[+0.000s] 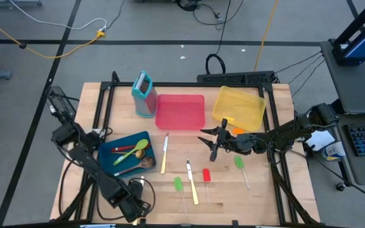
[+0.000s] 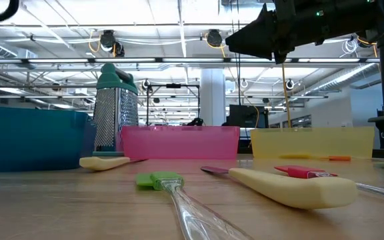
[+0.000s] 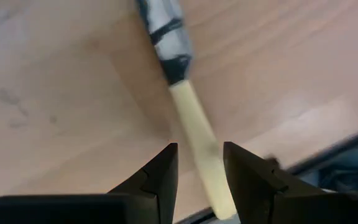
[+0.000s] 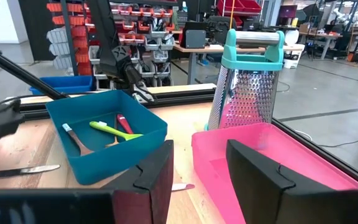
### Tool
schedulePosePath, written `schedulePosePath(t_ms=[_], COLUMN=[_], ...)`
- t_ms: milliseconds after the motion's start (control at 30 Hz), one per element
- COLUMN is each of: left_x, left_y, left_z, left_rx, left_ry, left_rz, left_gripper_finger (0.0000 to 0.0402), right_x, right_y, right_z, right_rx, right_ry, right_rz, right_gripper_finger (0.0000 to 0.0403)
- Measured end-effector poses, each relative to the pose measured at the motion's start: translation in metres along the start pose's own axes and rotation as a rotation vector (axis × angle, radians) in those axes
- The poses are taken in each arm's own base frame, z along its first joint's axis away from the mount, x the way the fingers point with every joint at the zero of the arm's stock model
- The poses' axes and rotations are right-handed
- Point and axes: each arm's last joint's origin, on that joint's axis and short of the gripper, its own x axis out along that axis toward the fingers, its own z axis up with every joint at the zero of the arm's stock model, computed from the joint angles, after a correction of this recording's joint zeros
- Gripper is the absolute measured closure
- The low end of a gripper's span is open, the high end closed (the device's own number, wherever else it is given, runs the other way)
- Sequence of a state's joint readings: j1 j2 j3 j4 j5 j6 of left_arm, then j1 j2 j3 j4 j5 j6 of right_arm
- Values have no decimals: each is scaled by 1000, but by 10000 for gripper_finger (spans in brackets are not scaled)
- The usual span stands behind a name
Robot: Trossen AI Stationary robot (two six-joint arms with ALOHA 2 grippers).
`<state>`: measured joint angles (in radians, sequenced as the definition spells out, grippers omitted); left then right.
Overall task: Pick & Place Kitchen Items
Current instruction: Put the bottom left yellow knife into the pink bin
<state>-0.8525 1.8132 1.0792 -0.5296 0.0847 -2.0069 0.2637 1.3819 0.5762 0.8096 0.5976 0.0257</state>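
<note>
Red, green and wooden spoons [image 1: 132, 154] lie in the blue tray [image 1: 109, 144]. Two cream-handled knives [image 1: 164, 155] [image 1: 191, 183], two green pieces [image 1: 178, 185] [image 1: 239, 163] and a red piece [image 1: 206, 175] lie flat on the table; an orange piece [image 1: 237, 131] lies by the yellow tray. My right gripper [image 1: 211, 144] [image 4: 197, 180] hovers open above the table, near the red tray's near right corner, holding nothing. My left gripper [image 1: 134, 209] [image 3: 199, 149] is open at the table's near edge, its fingers on either side of a slim cream-handled piece [image 3: 194, 124] with a grey and black end.
The teal box grater [image 1: 144, 94] stands upright beside the red tray [image 1: 180, 111]. The yellow tray [image 1: 239, 107] sits to the right of that. A black frame [image 1: 106, 107] runs along the table's edges. Bare wood lies between the scattered utensils.
</note>
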Motion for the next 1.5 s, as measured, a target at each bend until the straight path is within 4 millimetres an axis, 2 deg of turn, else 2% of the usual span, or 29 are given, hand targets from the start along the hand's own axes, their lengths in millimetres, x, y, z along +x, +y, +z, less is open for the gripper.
schedulePosePath(t_ms=[167,533,633,800,967,1067,1233,1367,1500], left_x=[10,12,12,12,12,12,11,10,10], left_y=[0,4,5,6,7,5,0,-2,-2], left_z=[1,2,2,3,5,9,19,27,31], left_rx=[-76,-134,-134,-130,-132,-103,-12,76,186], left_ry=[17,9,7,4,-14,-29,-47,-69,-165], left_rz=[34,88,94,97,109,105,87,88,84], left_gripper_finger=[270,272,290,348,354,353,328,337,348], right_x=[0,0,0,0,0,0,0,0,0], right_y=[0,0,0,0,0,0,0,0,0], right_z=[0,0,0,0,0,0,0,0,0], right_rx=[-3,-4,-4,-4,-4,-4,-4,-4,-10], right_ry=[0,0,0,0,0,0,0,0,0], right_rz=[0,0,0,0,0,0,0,0,0], right_gripper_finger=[261,263,263,263,263,263,263,263,263])
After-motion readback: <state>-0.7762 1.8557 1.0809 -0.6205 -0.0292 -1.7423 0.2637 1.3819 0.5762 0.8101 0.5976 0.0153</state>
